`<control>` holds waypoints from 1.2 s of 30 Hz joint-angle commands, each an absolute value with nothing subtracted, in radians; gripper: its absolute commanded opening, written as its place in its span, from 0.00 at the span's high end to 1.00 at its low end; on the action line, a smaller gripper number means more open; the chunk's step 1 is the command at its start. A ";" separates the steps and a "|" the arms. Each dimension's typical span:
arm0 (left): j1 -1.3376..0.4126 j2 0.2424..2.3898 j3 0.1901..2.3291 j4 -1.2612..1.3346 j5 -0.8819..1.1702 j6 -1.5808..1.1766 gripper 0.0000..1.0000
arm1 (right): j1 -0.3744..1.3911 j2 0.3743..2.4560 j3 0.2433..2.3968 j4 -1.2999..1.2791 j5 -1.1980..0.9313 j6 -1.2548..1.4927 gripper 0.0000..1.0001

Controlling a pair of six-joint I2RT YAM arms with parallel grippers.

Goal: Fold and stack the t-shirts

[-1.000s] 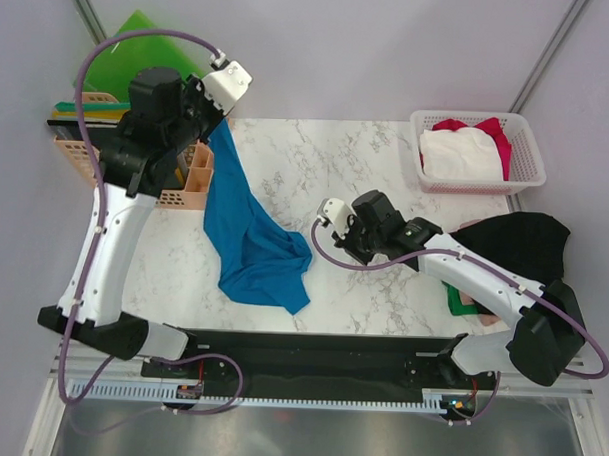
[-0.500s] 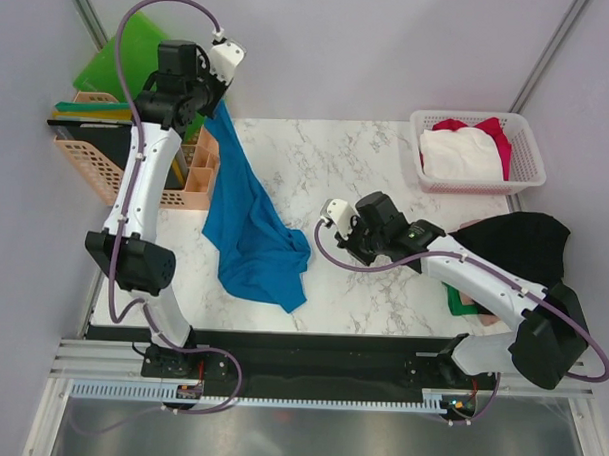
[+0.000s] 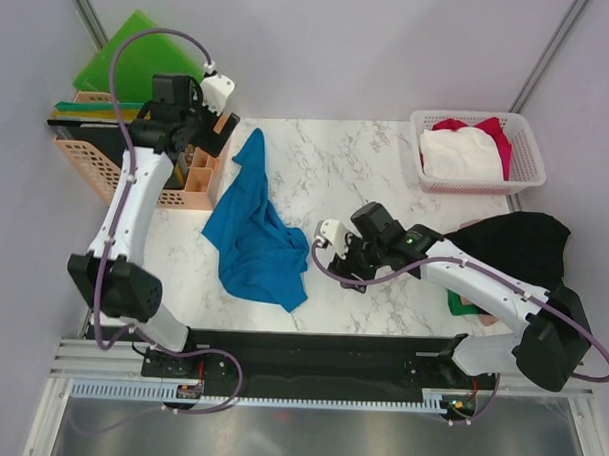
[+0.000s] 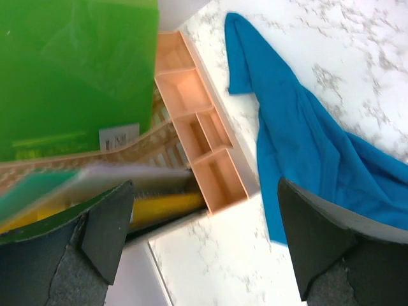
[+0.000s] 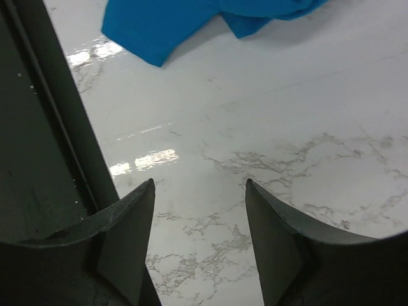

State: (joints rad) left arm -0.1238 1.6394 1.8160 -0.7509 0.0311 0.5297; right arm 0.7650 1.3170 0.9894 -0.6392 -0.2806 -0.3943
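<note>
The marble table [image 3: 387, 171] carries a crumpled blue t-shirt [image 3: 252, 236] left of centre, with neither gripper touching it. Only the overhead view shows the black t-shirt [image 3: 514, 240] and the basket [image 3: 533, 161] holding a white t-shirt [image 3: 459, 153] and a red t-shirt [image 3: 499, 135]. The left gripper [image 4: 204, 245] gapes wide and empty above the peach organiser [image 4: 204, 153]. The right gripper [image 5: 199, 210] stands parted over bare marble. Only the left wrist view catches a white label [image 4: 118, 135] on the green folder [image 4: 76, 64], its print too small to read.

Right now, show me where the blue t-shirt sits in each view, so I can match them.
Top external: the blue t-shirt lies crumpled left of centre, beside the peach organiser.
Left wrist: right half, running from top centre to the right edge.
Right wrist: only part of it, along the top.
Shared landmark: the marble tabletop under it.
</note>
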 commanded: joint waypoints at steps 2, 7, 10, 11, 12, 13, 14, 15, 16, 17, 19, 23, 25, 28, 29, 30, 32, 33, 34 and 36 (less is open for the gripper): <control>-0.121 1.378 1.629 -0.698 0.058 0.500 0.00 | 0.856 1.368 0.997 -0.669 -0.376 -0.420 0.34; -0.121 1.191 1.436 -0.663 0.055 0.473 0.00 | 0.933 1.538 1.078 -0.641 -0.457 -0.413 0.34; -0.121 1.137 1.367 -0.658 0.048 0.453 0.00 | 0.959 1.638 1.127 -0.606 -0.472 -0.411 0.34; -0.121 1.126 1.330 -0.657 0.046 0.448 0.00 | 0.963 1.661 1.138 -0.592 -0.474 -0.410 0.34; -0.121 1.115 1.310 -0.649 0.046 0.440 0.00 | 0.962 1.683 1.156 -0.569 -0.476 -0.407 0.34; -0.121 1.094 1.292 -0.644 0.048 0.437 0.00 | 0.962 1.725 1.169 -0.558 -0.479 -0.400 0.34; -0.121 1.088 1.263 -0.635 0.052 0.437 0.00 | 0.962 1.745 1.181 -0.549 -0.480 -0.397 0.34; -0.121 1.078 1.252 -0.634 0.054 0.434 0.00 | 0.962 1.762 1.193 -0.545 -0.482 -0.394 0.34; -0.121 1.068 1.244 -0.630 0.058 0.434 0.00 | 0.962 1.796 1.216 -0.534 -0.483 -0.391 0.34; -0.121 1.063 1.236 -0.627 0.055 0.436 0.00 | 0.963 1.808 1.224 -0.528 -0.485 -0.388 0.34; -0.121 1.057 1.226 -0.627 0.049 0.443 0.00 | 0.962 1.847 1.253 -0.517 -0.489 -0.382 0.34; -0.121 1.052 1.218 -0.621 0.037 0.456 0.00 | 0.962 1.905 1.299 -0.505 -0.502 -0.367 0.34; -0.121 1.052 1.216 -0.617 0.034 0.460 0.00 | 0.962 1.939 1.322 -0.502 -0.500 -0.365 0.34; -0.121 1.048 1.215 -0.618 0.031 0.463 0.00 | 0.962 1.974 1.351 -0.502 -0.502 -0.357 0.60; -0.121 1.045 1.212 -0.618 0.028 0.463 0.00 | 0.962 1.980 1.358 -0.502 -0.502 -0.353 0.68; -0.121 1.042 1.207 -0.618 0.029 0.466 0.00 | 0.963 1.983 1.364 -0.505 -0.505 -0.350 0.84; -0.121 1.031 1.197 -0.615 0.023 0.471 0.00 | 0.962 1.987 1.365 -0.503 -0.502 -0.350 0.98; -0.121 1.028 1.193 -0.615 0.020 0.479 0.00 | 0.962 1.979 1.365 -0.505 -0.491 -0.351 1.00; -0.121 1.028 1.189 -0.614 0.015 0.480 0.00 | 0.962 1.973 1.365 -0.508 -0.485 -0.356 1.00; -0.121 1.026 1.177 -0.614 0.011 0.485 0.00 | 0.960 1.948 1.364 -0.517 -0.451 -0.360 1.00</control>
State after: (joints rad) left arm -0.1238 1.0512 1.1908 -0.6510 0.0273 0.4767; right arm 0.9611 1.9797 1.3308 -0.5266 -0.4694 -0.3519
